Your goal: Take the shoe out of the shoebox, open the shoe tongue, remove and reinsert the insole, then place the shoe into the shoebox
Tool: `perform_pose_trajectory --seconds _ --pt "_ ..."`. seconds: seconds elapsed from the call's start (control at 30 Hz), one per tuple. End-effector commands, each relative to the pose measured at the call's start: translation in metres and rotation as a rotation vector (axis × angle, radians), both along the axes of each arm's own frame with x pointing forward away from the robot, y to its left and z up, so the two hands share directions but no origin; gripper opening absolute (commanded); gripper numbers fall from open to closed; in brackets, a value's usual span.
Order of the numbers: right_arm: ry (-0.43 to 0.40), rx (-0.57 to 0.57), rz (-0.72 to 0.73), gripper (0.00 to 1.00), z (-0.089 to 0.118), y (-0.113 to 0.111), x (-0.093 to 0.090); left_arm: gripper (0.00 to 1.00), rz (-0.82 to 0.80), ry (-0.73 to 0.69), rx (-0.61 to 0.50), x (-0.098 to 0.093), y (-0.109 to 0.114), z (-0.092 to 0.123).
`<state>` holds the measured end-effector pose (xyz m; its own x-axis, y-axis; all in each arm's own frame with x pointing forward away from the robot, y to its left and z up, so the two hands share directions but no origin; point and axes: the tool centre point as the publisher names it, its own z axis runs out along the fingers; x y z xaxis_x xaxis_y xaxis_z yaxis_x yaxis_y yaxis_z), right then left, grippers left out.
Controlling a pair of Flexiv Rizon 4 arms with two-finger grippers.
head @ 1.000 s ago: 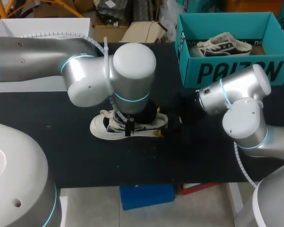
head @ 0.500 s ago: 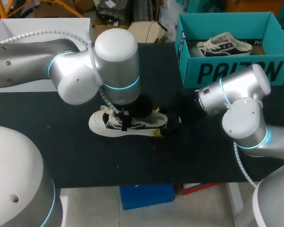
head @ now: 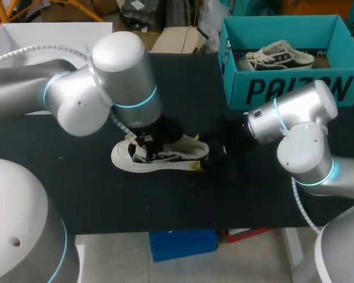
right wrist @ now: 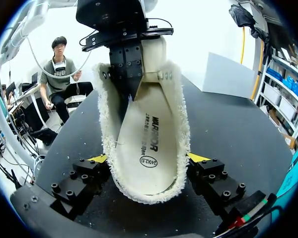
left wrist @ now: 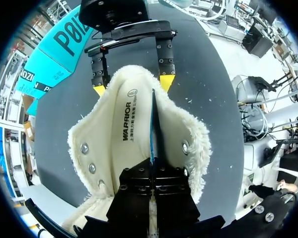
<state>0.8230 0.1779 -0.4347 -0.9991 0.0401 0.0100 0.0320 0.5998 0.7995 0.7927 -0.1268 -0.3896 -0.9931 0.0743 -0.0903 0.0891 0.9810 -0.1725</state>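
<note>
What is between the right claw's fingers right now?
The heel end of the shoe, insole showing inside; the right claw has one yellow tip against each side, shut on it. Clearest in the right wrist view.

The black table (head: 94, 194) carries a white shoe (head: 180, 154) and a teal shoebox (head: 295, 88).
</note>
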Motion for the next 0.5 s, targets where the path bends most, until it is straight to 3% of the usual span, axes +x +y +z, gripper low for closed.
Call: perform_pose_trajectory --seconds 0.03,0.5 --pt "0.0 -0.003 -0.003 0.0 -0.006 -0.003 0.003 0.0 -0.011 -0.008 -0.062 -0.008 0.01 0.01" --pt "0.0 -0.003 -0.003 0.0 -0.006 -0.003 0.003 0.0 -0.011 -0.031 -0.113 -0.008 0.013 0.026"
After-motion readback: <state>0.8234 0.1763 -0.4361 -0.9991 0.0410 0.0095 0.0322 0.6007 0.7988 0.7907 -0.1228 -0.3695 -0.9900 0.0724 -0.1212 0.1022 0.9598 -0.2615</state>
